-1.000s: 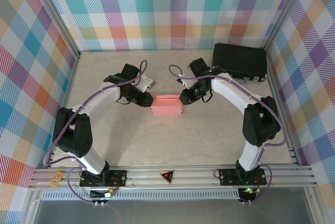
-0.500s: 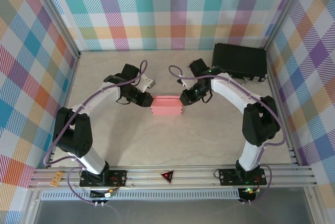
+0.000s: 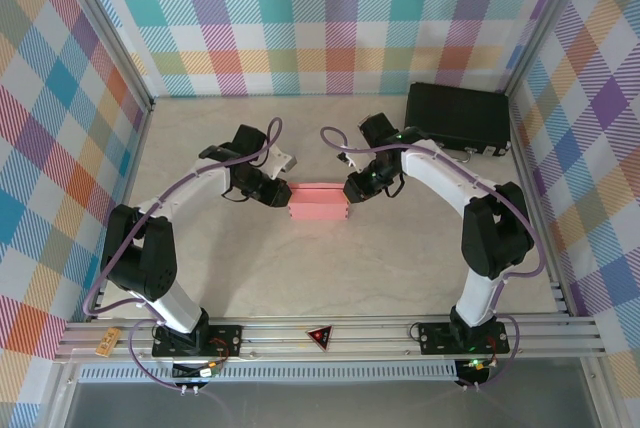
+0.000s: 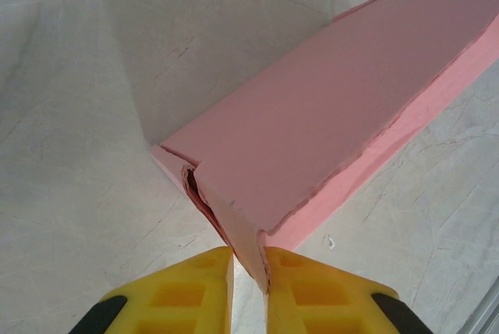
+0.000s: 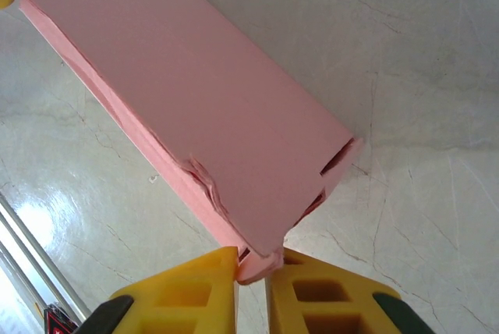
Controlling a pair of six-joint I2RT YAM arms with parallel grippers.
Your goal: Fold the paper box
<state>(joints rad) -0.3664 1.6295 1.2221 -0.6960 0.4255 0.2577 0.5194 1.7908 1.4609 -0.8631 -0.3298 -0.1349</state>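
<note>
The salmon-pink paper box (image 3: 318,202) lies as a flat rectangular box in the middle of the table, between my two grippers. My left gripper (image 3: 283,195) is at its left end. In the left wrist view the yellow fingers (image 4: 187,291) are shut on the box's (image 4: 327,115) near corner flap, and a dark slit gapes beside that corner. My right gripper (image 3: 350,191) is at the right end. In the right wrist view it (image 5: 253,268) pinches the bottom corner of the box (image 5: 195,100), where the edge is crumpled and end tabs stick out.
A black hard case (image 3: 458,118) lies at the back right, close behind the right arm. Plaid walls (image 3: 60,98) enclose the table on three sides. An aluminium rail (image 3: 400,333) runs along the near edge.
The right arm has edged slightly to the left. The box and the left arm stay where they were.
</note>
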